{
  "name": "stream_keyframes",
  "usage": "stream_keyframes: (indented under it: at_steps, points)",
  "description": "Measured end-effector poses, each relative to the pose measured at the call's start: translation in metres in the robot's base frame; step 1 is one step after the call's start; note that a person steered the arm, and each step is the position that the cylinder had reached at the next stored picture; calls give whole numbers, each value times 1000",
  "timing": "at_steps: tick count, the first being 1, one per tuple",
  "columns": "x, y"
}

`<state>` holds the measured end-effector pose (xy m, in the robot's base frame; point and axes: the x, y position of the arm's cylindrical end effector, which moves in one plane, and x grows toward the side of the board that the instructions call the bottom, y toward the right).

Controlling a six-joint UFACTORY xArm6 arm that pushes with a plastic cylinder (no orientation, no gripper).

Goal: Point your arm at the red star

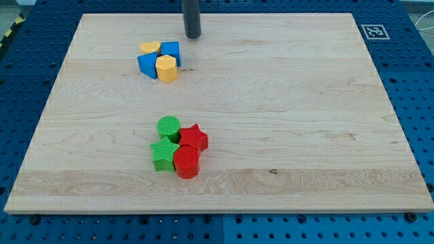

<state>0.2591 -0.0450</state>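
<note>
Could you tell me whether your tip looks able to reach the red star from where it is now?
Probably yes: my tip sits near the view's top, and bare board lies between it and the red star.

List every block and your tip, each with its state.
My tip: top, touching nothing
Red star: in lower cluster
Red cylinder: beside star
Green cylinder: same cluster
Green star: same cluster
Yellow blocks: upper cluster
Blue blocks: upper cluster
</note>
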Motion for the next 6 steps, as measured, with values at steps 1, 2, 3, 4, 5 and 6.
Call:
stream_keyframes:
  at_steps: [1, 2, 3, 4, 5, 6]
  points:
    - [7, 22]
    - [25, 48]
    - [28, 53]
    - [48, 95]
    - [53, 105]
    - [78, 122]
